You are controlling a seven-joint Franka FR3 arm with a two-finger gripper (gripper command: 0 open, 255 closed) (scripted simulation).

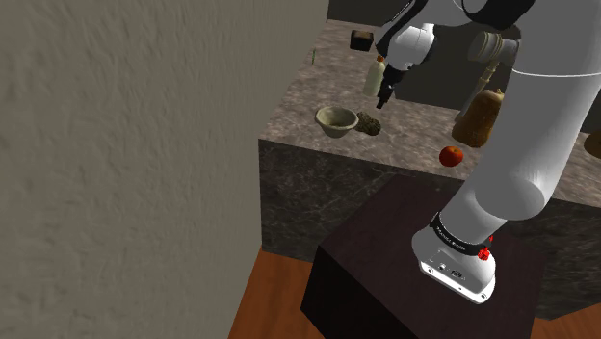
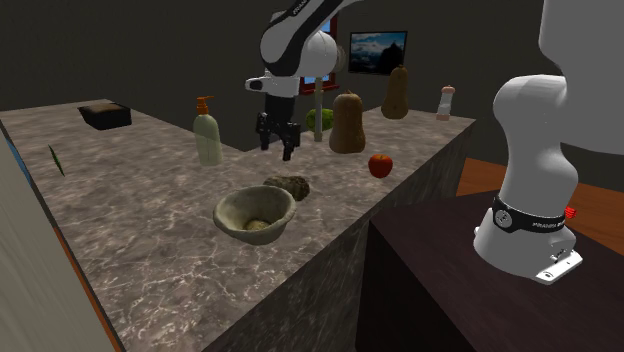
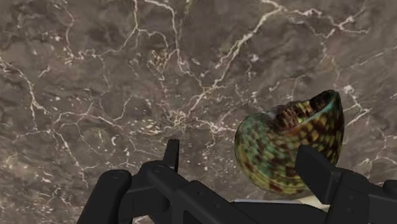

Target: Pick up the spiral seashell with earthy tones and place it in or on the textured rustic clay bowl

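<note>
The hand (image 2: 277, 138) hangs above the bench (image 2: 140, 200), fingers apart, gripping nothing. The mottled green-brown spiral seashell (image 3: 280, 143) lies near the bench's edge facing the stand (image 2: 440, 290), just beside the pale bowl (image 2: 225, 206). White lettering on the arm's base band (image 2: 528, 222) is too small to read.

End effector (image 1: 383, 100) hangs above seashell (image 1: 370, 123) beside bowl (image 1: 336, 129).

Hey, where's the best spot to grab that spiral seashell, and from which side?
Take the seashell across its rounded mottled body, from straight above: it lies on the counter with the bowl close beside, so a sideways approach looks crowded. The gripper is open, off-centre of it.
</note>
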